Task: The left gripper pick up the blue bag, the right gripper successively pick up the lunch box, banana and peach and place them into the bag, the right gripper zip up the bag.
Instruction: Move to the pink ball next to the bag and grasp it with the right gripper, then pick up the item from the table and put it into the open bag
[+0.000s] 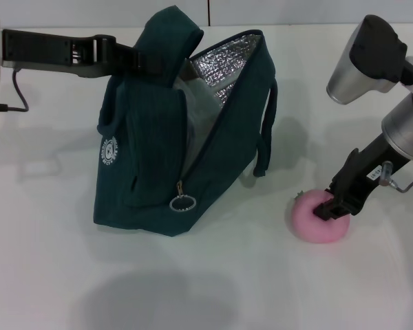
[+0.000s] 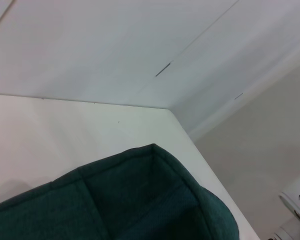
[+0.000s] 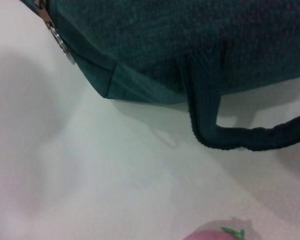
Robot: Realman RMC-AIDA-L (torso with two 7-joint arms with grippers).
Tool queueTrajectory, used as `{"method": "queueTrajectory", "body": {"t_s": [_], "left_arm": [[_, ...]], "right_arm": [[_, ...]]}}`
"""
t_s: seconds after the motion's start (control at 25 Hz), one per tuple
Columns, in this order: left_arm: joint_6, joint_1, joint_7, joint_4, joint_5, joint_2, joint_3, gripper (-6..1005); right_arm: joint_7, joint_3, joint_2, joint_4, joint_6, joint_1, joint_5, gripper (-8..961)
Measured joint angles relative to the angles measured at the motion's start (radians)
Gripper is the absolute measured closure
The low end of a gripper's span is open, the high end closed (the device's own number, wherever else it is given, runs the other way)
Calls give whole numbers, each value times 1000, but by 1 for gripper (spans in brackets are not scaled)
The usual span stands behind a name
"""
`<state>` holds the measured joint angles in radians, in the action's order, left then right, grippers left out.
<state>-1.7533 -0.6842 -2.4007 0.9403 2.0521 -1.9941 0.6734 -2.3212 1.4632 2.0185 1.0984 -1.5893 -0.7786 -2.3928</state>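
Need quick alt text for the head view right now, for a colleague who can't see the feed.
The right gripper is down on the pink peach on the white table, to the right of the blue bag. The left gripper holds the bag's top, keeping it upright and unzipped, its silver lining showing.

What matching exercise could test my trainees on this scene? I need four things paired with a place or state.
Things:
1. blue bag
2. peach
3. left gripper
4. zip ring pull

Places or states:
A. on the table, under the right gripper
B. hanging low on the bag's front
C. at the bag's top edge
D. standing unzipped, foil lining showing

Pairs: 1-D, 2-A, 3-C, 4-B
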Motion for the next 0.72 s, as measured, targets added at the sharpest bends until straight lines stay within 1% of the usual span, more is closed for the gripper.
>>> {"method": "queueTrajectory", "body": {"t_s": [0.08, 0.16, 0.28, 0.36, 0.4, 0.52, 0.64, 0.72], "left_arm": [[0, 0, 0, 0, 0, 0, 0, 963], [0, 0, 0, 0, -1, 1, 0, 963], [0, 2, 0, 0, -2, 1, 0, 963], [0, 2, 0, 0, -3, 2, 0, 963], [0, 3, 0, 0, -3, 2, 0, 963], [0, 3, 0, 0, -4, 1, 0, 963], [-1, 3, 0, 0, -4, 0, 0, 963], [-1, 3, 0, 0, -4, 0, 0, 963]], "right_arm": [[1, -5, -1, 1, -2, 0, 5, 626], [1, -10, -3, 2, -7, 0, 14, 672], [19, -63, -4, 12, -48, 1, 52, 740], [47, -144, -4, 22, -105, 4, 102, 753], [54, -168, -4, 23, -121, 4, 118, 760], [99, -341, -8, 29, -230, 6, 233, 780], [125, -481, -13, 23, -306, 6, 316, 806], [141, -537, -17, 18, -325, 12, 370, 824]]}}
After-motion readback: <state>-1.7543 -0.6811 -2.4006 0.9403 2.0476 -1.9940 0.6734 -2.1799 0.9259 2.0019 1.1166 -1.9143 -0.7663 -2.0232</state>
